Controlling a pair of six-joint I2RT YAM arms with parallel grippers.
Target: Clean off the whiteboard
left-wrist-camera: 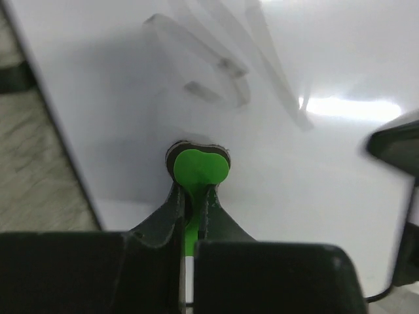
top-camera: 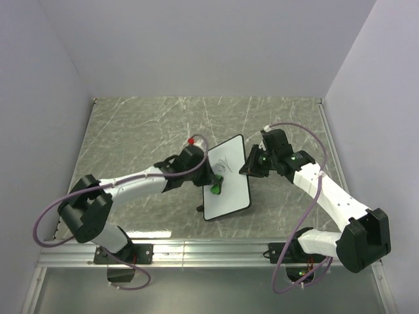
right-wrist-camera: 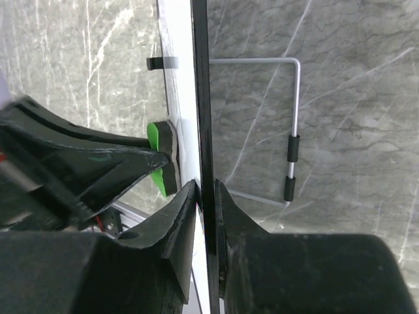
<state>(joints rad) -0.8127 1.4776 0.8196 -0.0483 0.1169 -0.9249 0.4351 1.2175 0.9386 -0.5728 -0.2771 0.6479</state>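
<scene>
Left gripper (left-wrist-camera: 194,193) is clenched on the green eraser (left-wrist-camera: 200,167), whose pad is pressed against the whiteboard (top-camera: 232,195). Right gripper (right-wrist-camera: 204,190) is clamped on the board's black frame edge, with a wire stand (right-wrist-camera: 293,131) seen behind. The board is located mid-table (top-camera: 131,131), between the two grippers.

Step judged to be the wipe. Scribbles (top-camera: 222,165) are noted just beyond the eraser. The pad should be drawn flat over them with even pressure, and the frame braced so the board is not pushed back.

The scrawl is black and not legible. No brand or label is seen.
</scene>
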